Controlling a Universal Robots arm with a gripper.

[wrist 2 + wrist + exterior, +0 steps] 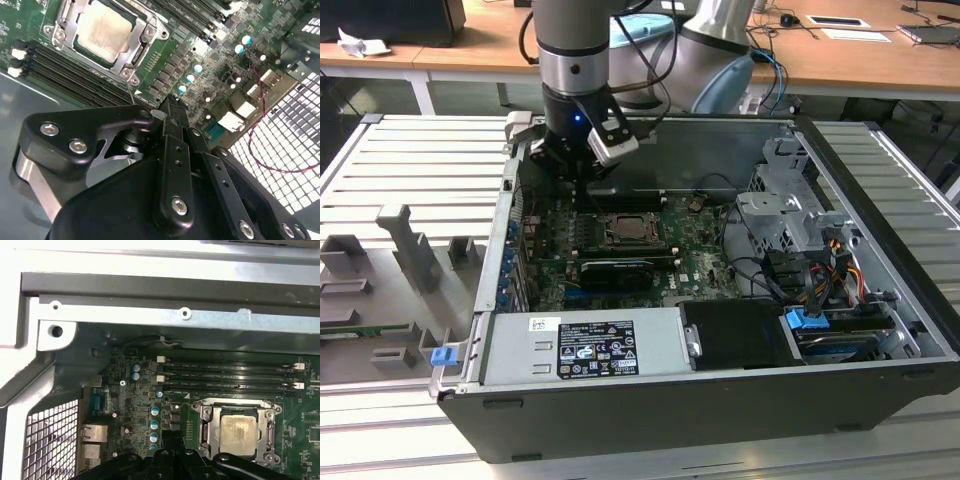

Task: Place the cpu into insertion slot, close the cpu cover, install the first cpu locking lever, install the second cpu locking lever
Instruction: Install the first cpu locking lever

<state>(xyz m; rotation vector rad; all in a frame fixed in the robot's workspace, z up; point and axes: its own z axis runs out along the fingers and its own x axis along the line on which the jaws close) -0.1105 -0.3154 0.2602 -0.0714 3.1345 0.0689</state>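
In the exterior view I see my gripper (582,170) hanging over the board's (700,270) far edge, left of the socket (630,230). The jaws look pressed together, holding nothing. The cpu (103,30) lies in the socket with the cover (145,37) framing it, in both wrist views.

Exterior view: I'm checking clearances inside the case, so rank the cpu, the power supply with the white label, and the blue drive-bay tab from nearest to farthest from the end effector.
1. The cpu, in the insertion slot, just below the end effector.
2. The power supply, along the case's front edge.
3. The blue drive-bay tab, toward the exterior view's right.
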